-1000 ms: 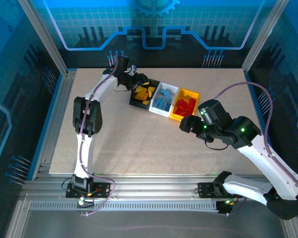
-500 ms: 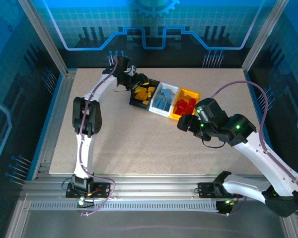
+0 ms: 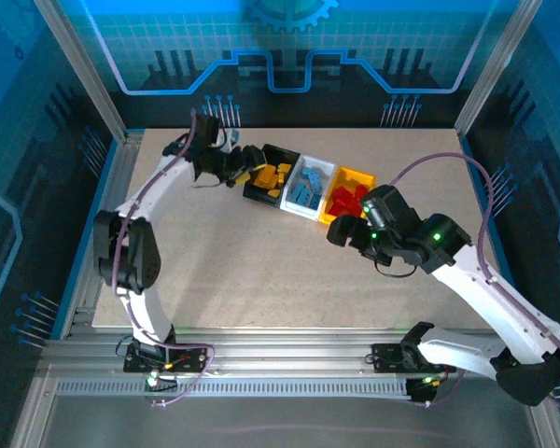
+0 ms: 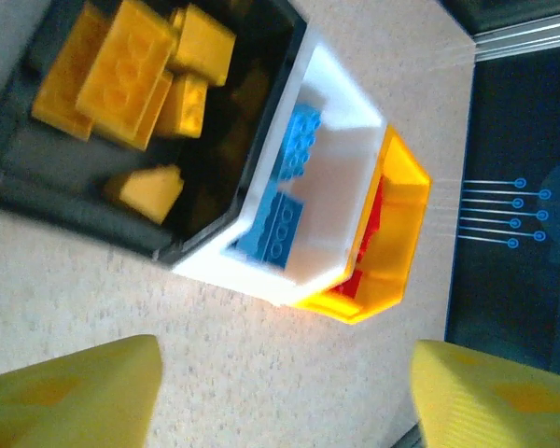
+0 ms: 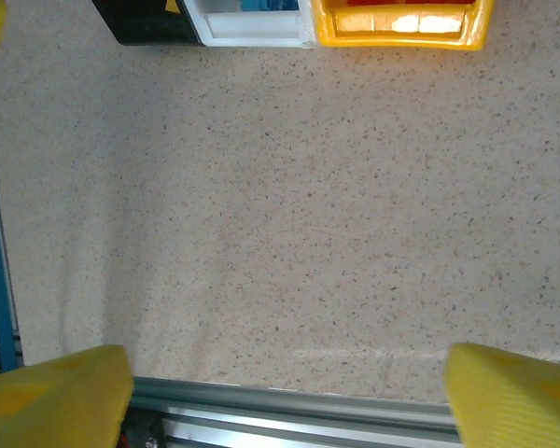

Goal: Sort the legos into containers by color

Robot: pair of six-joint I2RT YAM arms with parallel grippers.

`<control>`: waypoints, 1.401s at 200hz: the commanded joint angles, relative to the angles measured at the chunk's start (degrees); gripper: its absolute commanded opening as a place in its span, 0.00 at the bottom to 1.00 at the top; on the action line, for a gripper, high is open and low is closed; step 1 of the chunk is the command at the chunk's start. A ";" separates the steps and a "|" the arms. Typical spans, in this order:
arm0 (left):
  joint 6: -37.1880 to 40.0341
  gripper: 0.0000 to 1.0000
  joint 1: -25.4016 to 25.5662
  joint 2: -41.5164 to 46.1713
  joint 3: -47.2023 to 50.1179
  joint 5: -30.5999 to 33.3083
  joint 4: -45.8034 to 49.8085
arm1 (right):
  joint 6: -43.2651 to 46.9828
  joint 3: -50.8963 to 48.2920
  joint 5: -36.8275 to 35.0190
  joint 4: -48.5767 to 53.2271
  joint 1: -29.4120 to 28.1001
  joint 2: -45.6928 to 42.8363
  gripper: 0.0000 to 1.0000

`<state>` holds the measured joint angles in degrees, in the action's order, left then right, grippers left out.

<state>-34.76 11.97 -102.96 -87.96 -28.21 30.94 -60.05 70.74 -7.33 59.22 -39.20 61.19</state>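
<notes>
**Even light, soft close-ups**

Overhead sharp, evenly lit; blue glow on enclosure walls (image 3: 19, 187). Left wrist: white bin (image 4: 341, 201) ahead of the fingers (image 4: 70, 397) blown out; fingers blurred. Right wrist: table (image 5: 289, 215) crisp, fingertips (image 5: 513, 397) out of focus, faint glare by rail (image 5: 289, 401).

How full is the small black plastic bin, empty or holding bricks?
Partly full: the black rectangular plastic bin holds several yellow-orange studded bricks, with some of its dark floor showing beside them.

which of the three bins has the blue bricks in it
The white bin, the middle one of the row, holds the blue bricks. The black bin beside it holds yellow bricks and the yellow bin holds red bricks.
</notes>
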 commanded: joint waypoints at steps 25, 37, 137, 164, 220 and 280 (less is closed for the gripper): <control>-2.20 0.99 10.73 14.31 19.87 2.11 -2.08 | 4.80 -0.83 -5.07 -2.75 0.48 2.48 1.00; -2.76 0.99 11.89 17.97 23.79 2.79 -2.19 | 8.13 -0.63 -7.71 -3.79 0.44 3.18 1.00; 3.08 0.99 11.87 44.33 27.62 33.31 13.03 | 45.89 -9.46 -20.37 -36.72 6.71 0.36 1.00; 5.81 0.99 11.93 55.49 34.29 47.71 9.28 | 51.26 -8.69 -14.79 -41.36 14.11 4.23 1.00; 7.40 0.99 11.85 69.59 51.76 62.27 -4.38 | 62.03 -15.84 -5.29 -53.06 28.70 11.87 1.00; 7.19 0.99 11.05 58.73 52.88 66.51 -11.44 | 59.00 -30.70 0.22 -67.07 35.45 17.72 1.00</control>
<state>-28.49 23.99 -40.18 -34.46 34.68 24.67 -1.80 42.83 -11.05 1.48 -5.06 77.25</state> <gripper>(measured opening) 0.989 0.998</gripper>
